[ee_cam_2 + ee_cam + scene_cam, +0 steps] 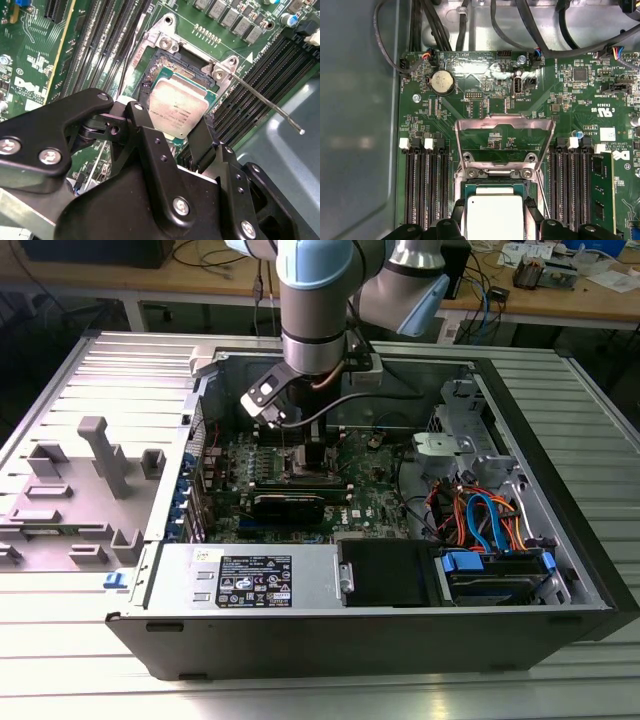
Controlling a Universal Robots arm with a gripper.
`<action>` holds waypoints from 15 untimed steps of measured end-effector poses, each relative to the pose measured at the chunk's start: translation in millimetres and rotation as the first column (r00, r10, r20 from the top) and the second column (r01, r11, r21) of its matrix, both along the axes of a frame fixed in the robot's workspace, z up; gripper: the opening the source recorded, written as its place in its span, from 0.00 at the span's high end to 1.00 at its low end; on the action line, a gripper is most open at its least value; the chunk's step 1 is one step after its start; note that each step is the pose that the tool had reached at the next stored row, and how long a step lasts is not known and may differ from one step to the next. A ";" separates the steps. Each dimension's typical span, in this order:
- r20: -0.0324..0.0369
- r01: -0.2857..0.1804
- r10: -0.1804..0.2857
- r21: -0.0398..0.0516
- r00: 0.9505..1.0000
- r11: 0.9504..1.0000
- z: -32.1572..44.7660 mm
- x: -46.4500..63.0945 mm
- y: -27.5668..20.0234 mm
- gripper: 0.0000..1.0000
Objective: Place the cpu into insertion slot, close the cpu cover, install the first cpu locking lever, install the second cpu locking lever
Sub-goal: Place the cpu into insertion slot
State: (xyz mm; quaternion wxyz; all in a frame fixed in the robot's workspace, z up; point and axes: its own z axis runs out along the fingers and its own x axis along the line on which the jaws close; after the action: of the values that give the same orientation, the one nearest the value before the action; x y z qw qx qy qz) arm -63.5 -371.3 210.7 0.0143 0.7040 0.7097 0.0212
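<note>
My gripper (305,445) hangs inside the open computer case over the green board. In both wrist views its black fingers (457,210) flank the cpu (494,217), a silver-grey square chip (177,112), and press on two opposite edges. The cpu sits right over the insertion slot (175,60), whose dark centre and silver rim (492,186) show past the chip's far edge. The cpu cover (504,120) stands tilted up and open behind the slot. One thin locking lever (270,105) sticks out sideways, unlatched.
Long black memory slots (427,190) run on both sides of the socket. Cables (480,520), a black drive box (385,570) and the power supply (250,580) fill the case's near side. A grey fixture (95,455) lies on the exterior view's left.
</note>
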 end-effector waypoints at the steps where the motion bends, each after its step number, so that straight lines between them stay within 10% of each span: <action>1: 0.000 0.000 0.000 0.000 1.000 1.000 -1.0 -1.0 0.1 0.45; 15: 0.000 0.014 -0.014 -0.008 1.000 1.000 -11.9 -1.6 -3.1 0.45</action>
State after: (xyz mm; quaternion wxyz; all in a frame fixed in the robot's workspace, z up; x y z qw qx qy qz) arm -65.1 -374.4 198.8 0.0175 0.7090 0.7048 0.0181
